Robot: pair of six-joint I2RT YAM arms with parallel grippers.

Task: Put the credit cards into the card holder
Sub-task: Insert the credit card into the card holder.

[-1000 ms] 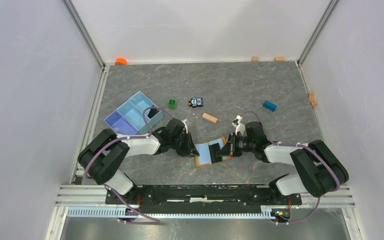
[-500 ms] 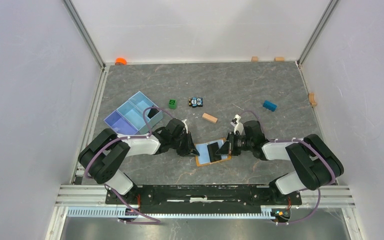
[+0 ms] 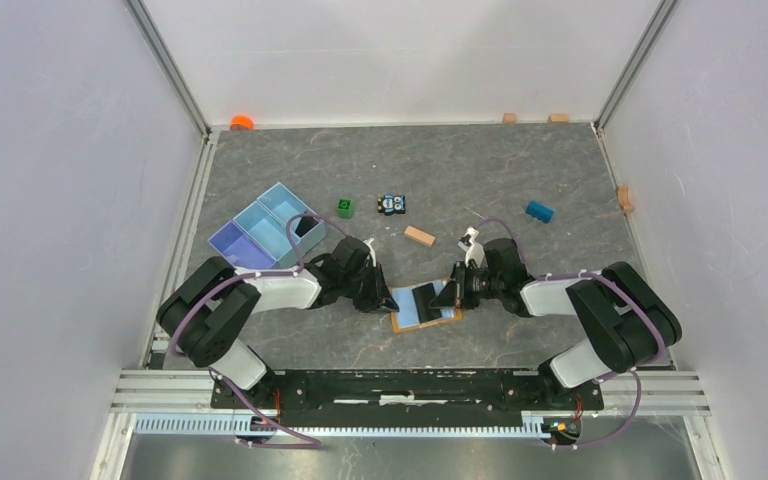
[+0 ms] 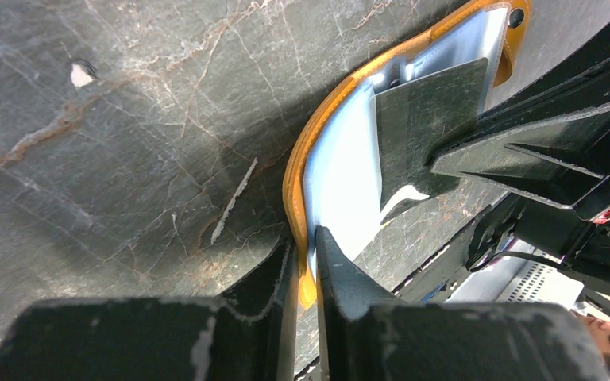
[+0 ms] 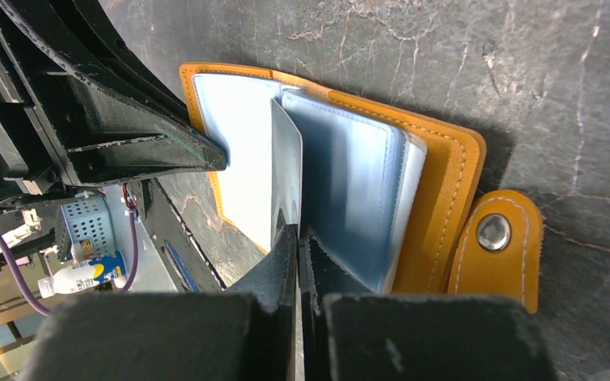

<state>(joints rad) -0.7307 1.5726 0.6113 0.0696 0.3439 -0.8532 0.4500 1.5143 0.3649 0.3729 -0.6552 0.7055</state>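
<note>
Card holder (image 3: 407,312) lies open on the tabletop (image 3: 520,170), lower centre of the overhead frame, its leftward flap clamped by left pincer (image 4: 306,254); right pincer (image 5: 296,232) grips dark credit card (image 5: 286,163) on edge among the pockets, so best tilt flat, slide in slowly.

card holder (image 5: 445,182): orange-tan wallet, lying open, pale blue pockets facing up, snap tab sticking out on one side; sits right of the divided tray (image 3: 260,232) and nearer the arm bases, well apart; dark card (image 5: 286,159) stands on edge among its clear pocket leaves (depth unclear)
</note>
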